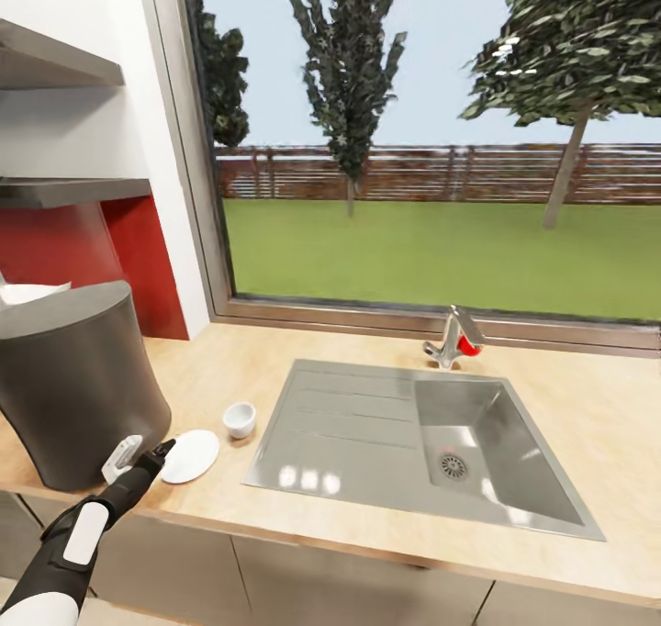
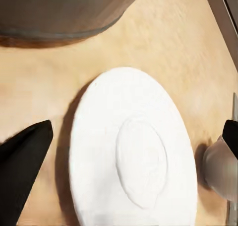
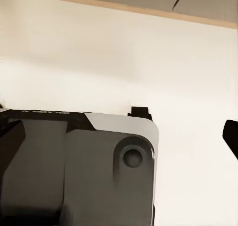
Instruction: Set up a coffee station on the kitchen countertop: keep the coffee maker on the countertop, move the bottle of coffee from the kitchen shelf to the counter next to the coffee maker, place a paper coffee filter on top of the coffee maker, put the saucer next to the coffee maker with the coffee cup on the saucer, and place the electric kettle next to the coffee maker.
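The dark grey coffee maker (image 1: 78, 378) stands at the left of the kitchen countertop (image 1: 367, 534), with a white paper coffee filter (image 1: 32, 293) on its top. Right of its base lies the flat white saucer (image 1: 190, 455), and the small white coffee cup (image 1: 240, 419) stands on the counter just beyond it, not on it. My left gripper (image 1: 158, 453) hovers at the saucer's near-left edge. In the left wrist view it (image 2: 138, 131) is open over the saucer (image 2: 131, 151), with the cup (image 2: 220, 169) beside one fingertip (image 2: 231, 134). The bottle of coffee and electric kettle are out of view.
A steel sink (image 1: 349, 424) with a faucet (image 1: 453, 337) fills the counter's middle, under a large window. Two dark shelves hang at upper left, the slimmer kitchen shelf (image 1: 73, 190) being the lower. My right gripper (image 3: 124, 136) points at the robot's own base (image 3: 74, 166) and pale floor.
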Available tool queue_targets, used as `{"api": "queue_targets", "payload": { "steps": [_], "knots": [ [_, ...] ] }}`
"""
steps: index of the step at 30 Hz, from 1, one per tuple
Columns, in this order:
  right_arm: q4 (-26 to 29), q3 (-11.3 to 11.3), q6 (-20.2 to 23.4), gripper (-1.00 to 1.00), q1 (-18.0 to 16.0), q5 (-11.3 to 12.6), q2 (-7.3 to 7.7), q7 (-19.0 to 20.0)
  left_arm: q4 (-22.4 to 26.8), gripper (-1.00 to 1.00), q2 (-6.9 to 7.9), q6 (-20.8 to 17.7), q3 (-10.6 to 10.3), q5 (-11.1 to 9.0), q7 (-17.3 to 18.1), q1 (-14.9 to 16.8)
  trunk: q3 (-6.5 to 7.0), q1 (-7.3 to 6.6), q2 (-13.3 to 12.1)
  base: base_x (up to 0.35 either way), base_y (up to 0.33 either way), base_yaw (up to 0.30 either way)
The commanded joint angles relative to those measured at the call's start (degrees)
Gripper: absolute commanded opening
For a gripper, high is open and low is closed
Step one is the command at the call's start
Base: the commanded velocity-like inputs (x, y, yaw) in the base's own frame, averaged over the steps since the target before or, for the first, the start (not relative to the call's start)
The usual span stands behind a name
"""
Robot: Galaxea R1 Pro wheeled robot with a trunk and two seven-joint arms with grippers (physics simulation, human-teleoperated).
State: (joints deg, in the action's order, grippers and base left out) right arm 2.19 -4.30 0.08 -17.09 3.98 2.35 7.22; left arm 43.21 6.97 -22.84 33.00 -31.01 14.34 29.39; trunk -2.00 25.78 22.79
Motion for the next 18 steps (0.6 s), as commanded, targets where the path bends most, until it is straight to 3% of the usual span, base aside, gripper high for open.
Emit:
{"api": "queue_targets", "payload": {
  "steps": [1,18],
  "knots": [
    [0.01,-0.44,0.01,1.0,-0.04,0.42,0.02,0.17,0.0,1.0,-0.02,-0.54,0.22,0.07,-0.01,0.05,-0.15,0.01,0.13,-0.299,0.11,0.0],
    [0.01,-0.44,0.01,1.0,-0.04,0.42,0.02,0.17,0.02,1.0,-0.07,-0.54,0.22,0.07,-0.01,-0.01,-0.15,0.01,0.13,-0.316,0.108,0.0]
  ]
}}
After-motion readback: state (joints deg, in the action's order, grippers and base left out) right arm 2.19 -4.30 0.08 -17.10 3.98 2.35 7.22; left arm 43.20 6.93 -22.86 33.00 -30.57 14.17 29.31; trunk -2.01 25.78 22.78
